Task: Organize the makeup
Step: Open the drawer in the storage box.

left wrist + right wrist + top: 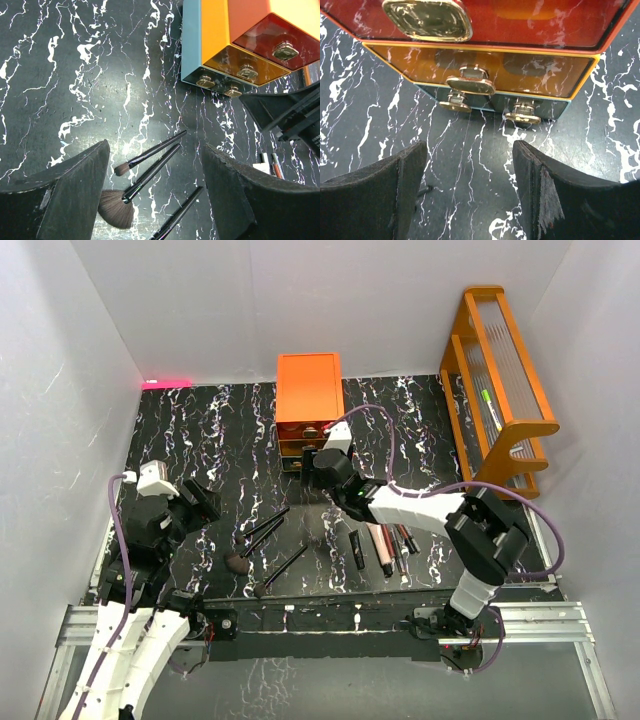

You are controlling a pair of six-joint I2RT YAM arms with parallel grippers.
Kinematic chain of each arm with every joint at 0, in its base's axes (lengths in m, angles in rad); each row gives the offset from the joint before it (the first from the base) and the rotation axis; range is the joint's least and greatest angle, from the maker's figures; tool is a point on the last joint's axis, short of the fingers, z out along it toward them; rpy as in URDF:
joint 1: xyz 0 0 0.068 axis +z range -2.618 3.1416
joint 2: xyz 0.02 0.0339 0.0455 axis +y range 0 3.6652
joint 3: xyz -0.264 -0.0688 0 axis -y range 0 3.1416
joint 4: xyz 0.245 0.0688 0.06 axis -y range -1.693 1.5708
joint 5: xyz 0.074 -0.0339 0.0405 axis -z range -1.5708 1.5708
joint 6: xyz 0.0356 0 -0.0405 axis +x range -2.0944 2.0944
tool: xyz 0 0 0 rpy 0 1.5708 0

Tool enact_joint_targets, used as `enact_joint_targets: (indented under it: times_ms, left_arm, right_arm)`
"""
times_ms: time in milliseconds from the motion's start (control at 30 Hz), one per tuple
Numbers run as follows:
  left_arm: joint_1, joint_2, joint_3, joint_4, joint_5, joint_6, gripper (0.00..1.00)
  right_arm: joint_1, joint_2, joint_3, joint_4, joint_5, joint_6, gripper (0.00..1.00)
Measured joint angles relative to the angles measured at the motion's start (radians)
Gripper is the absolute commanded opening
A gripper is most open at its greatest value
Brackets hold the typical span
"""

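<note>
Dimly, shapes (517,64) inside the tinted drawer chest (560,22); left fingers (65,200), right fingers (370,200) wide apart, empty.

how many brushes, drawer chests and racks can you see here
brushes: 3
drawer chest: 1
rack: 1
total: 5

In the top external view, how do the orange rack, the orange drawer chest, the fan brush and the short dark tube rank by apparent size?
1. orange rack
2. orange drawer chest
3. fan brush
4. short dark tube
The rack stands tall, so nearness to the camera may enlarge it.
</note>
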State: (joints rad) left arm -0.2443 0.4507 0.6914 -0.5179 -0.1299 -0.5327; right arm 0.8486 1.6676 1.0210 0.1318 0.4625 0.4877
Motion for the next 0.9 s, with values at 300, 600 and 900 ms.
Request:
enact_joint_targets:
  times_ms: [300,600,900]
  left_arm:
    - [0.0,0.0,0.0,0.0,0.0,0.0,0.73]
    - [0.0,0.017,0.0,0.0,0.0,0.0,0.73]
    - [0.0,0.018,0.0,0.0,0.0,0.0,0.73]
  right_arm:
    - [0.0,0.082,0.008,0.14,0.063,-0.06,0.72]
    - [0.0,0.155,0.063,0.204,0.089,-0.117,0.71]
    - [0.0,0.174,0.073,0.216,0.13,-0.129,0.65]
